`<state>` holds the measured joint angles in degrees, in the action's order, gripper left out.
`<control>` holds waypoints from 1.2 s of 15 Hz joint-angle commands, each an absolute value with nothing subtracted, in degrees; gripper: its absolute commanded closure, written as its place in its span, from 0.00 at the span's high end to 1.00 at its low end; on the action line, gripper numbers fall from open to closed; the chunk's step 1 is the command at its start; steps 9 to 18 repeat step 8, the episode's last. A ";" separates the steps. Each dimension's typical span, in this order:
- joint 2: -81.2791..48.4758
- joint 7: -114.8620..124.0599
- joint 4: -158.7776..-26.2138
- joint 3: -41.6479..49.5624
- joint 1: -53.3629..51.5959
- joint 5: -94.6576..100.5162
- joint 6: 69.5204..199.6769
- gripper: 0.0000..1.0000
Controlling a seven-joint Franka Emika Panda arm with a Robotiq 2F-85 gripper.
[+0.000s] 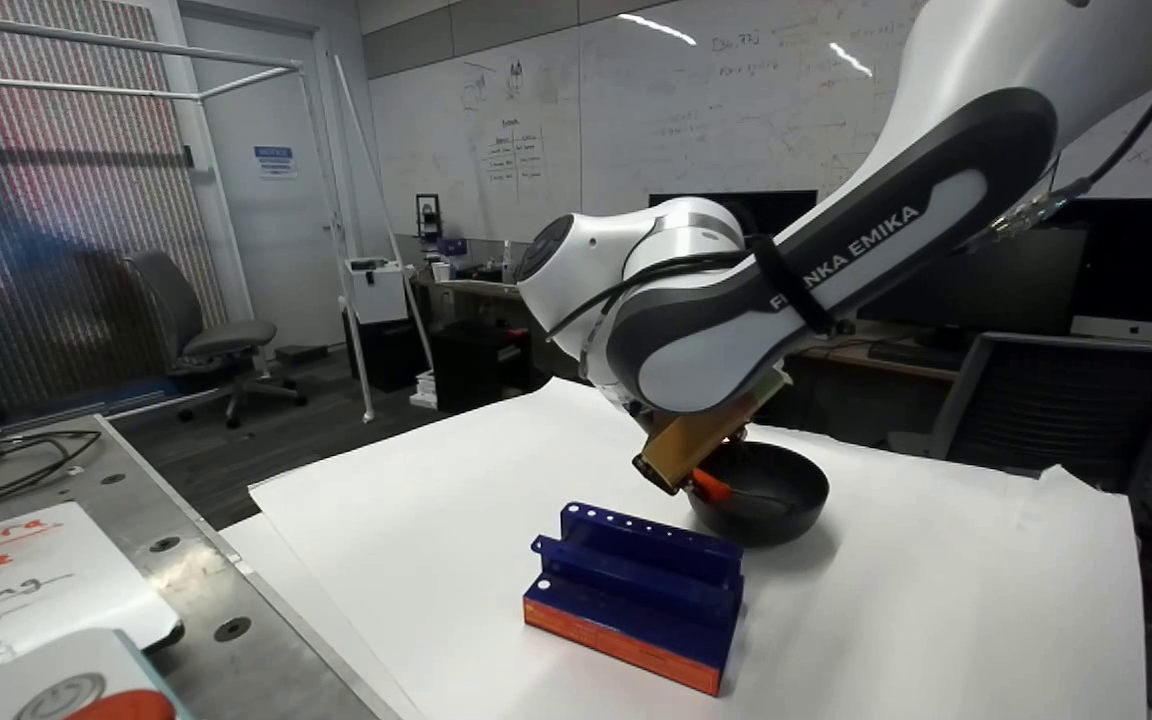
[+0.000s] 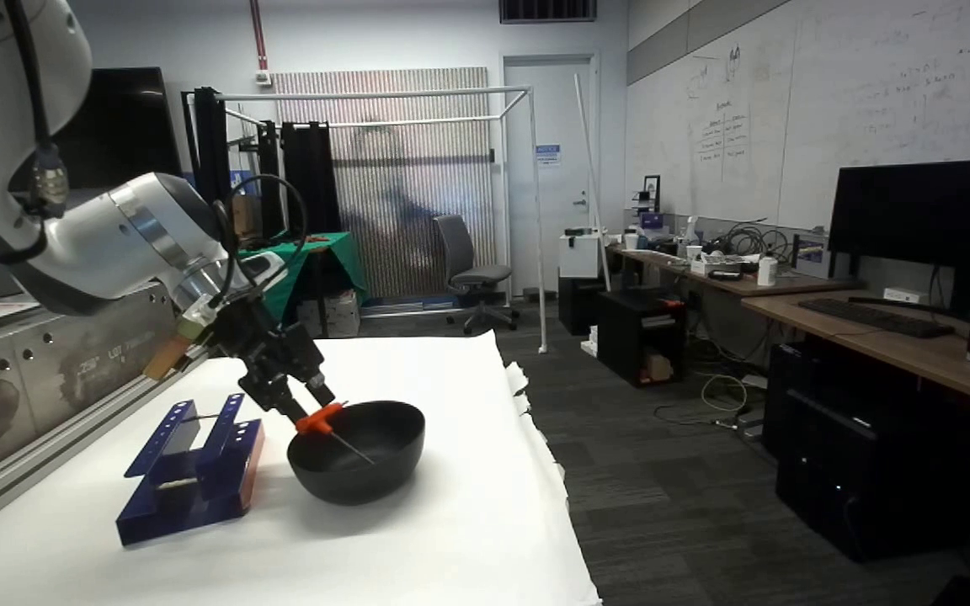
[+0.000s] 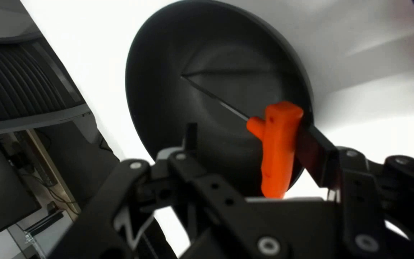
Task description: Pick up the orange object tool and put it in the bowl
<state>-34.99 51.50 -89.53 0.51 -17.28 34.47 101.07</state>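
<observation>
The orange tool has an orange T-shaped handle and a thin metal shaft. It shows in both exterior views and in the wrist view. The black bowl stands upright on the white-covered table and also shows in an exterior view and the wrist view. The shaft points down into the bowl and its tip appears to meet the inner surface. The handle is at the bowl's rim. My gripper is open around the handle, one finger close against it, the other clearly apart.
A dark blue rack with an orange base stands on the table beside the bowl. The white table covering ends at a ragged edge. A metal bench runs alongside the table.
</observation>
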 commanded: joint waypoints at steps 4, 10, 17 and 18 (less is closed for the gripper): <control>-31.52 44.57 -92.00 -1.72 -14.01 25.55 107.79 1.00; -33.88 45.51 -89.91 0.35 -15.89 25.18 106.48 1.00; -33.88 45.51 -89.91 0.35 -15.89 25.18 106.48 1.00; -33.88 45.51 -89.91 0.35 -15.89 25.18 106.48 1.00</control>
